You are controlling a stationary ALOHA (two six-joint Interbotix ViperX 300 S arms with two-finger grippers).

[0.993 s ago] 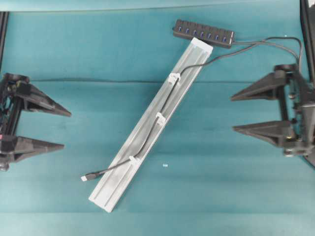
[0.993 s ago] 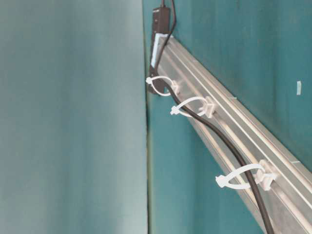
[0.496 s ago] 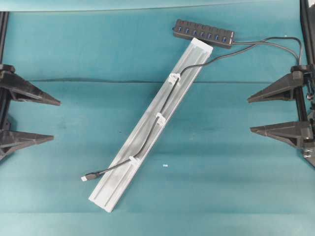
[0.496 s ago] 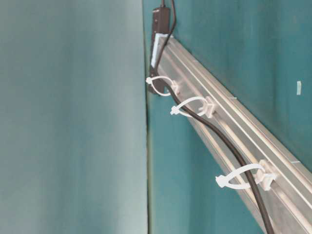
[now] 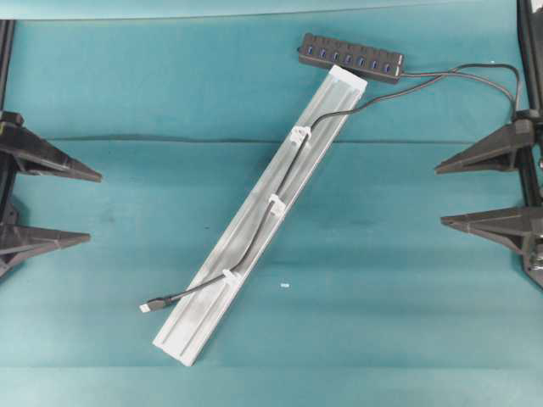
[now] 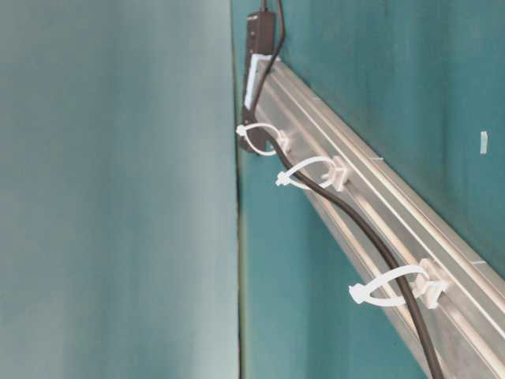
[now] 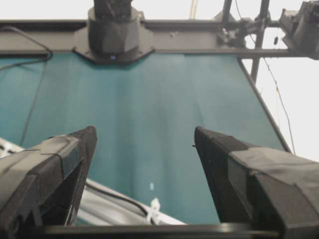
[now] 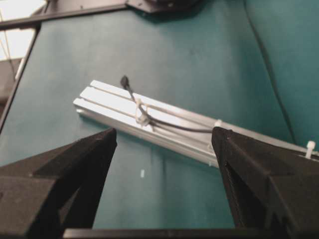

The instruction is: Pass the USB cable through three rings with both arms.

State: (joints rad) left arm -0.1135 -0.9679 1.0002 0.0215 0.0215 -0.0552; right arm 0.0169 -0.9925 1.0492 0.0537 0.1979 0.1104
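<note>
While the USB cable (image 5: 254,242) lies along the silver rail (image 5: 212,318) on the teal bench (image 5: 382,280), it appears to run under all three rings (image 5: 277,203), from the black hub (image 5: 350,57) at the far end down to the small metal-tipped plug (image 5: 146,307), which rests on the cloth just beside the rail's near end. From the table-level view the dark cord sits inside each white loop in turn, so the threading looks finished, as far as can be judged. Both arms are drawn back to the edges: the left pincer (image 5: 89,208) stands wide open and empty well apart from the rail, and the right pincer (image 5: 439,195) is likewise spread wide with nothing between its fingers. As for handling, the cable looks light, thin and limp, likely to sag and curl if lifted mid-length; the plug is the stiff part and the sensible place to pinch. The rings look like flimsy plastic that a hard tug could bend or pull off.
</note>
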